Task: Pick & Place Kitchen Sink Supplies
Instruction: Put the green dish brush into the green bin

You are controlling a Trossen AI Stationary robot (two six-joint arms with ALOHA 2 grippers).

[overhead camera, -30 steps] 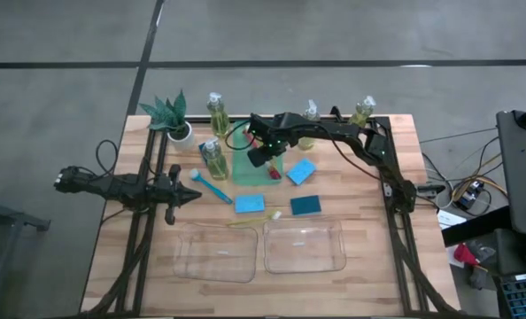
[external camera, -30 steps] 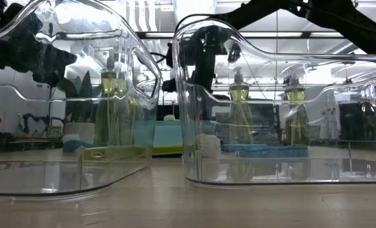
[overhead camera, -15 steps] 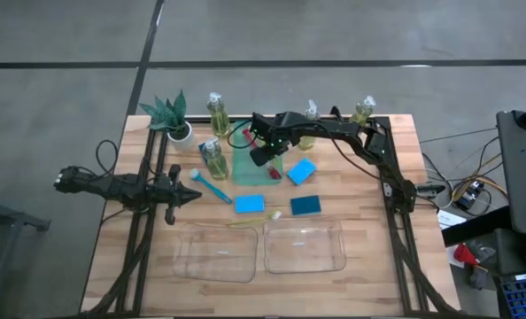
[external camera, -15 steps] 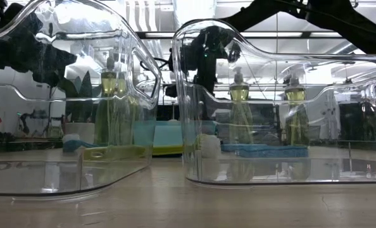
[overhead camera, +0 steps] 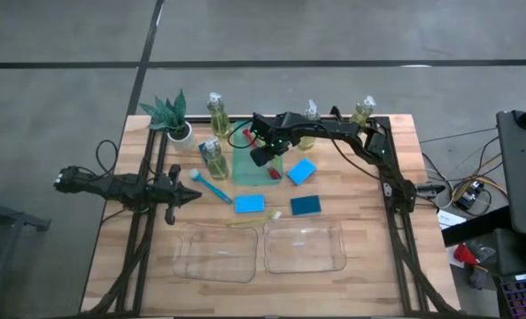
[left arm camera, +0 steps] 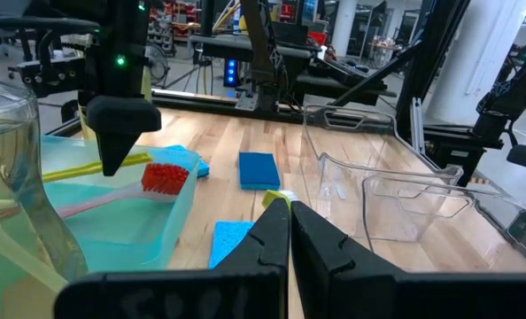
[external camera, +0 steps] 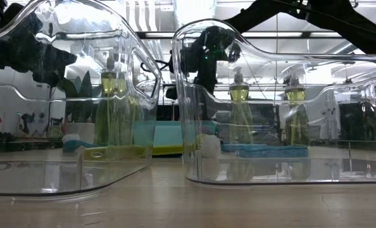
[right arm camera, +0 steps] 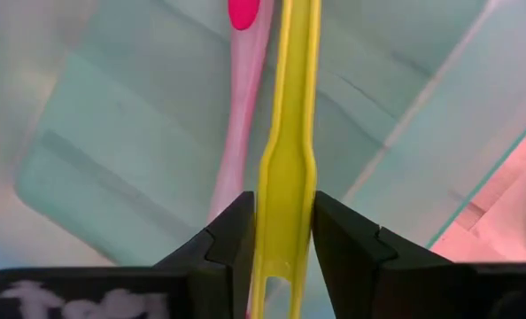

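Note:
My right gripper reaches from the far right over the green tray and is shut on a yellow-handled brush. A red-bristled brush with a pink handle lies in the tray below it. My left gripper waits shut at the table's left, near the blue brush. Three blue sponges lie flat on the wood. Several bottles of yellow-green liquid stand upright around the tray. My right gripper pinches the flat yellow handle between its two fingers, which lie across it. It comes from above, pointing down. In the left wrist view the handle sits about level at the fingertip, over the tray; whether it is clear of the tray I cannot tell.
Two clear bins sit side by side at the near edge. Another slim yellow brush lies just beyond them. A potted green plant stands at the far left corner. Bare wood lies right of the sponges.
My right gripper has held still over the green tray, staying shut on the yellow handle.

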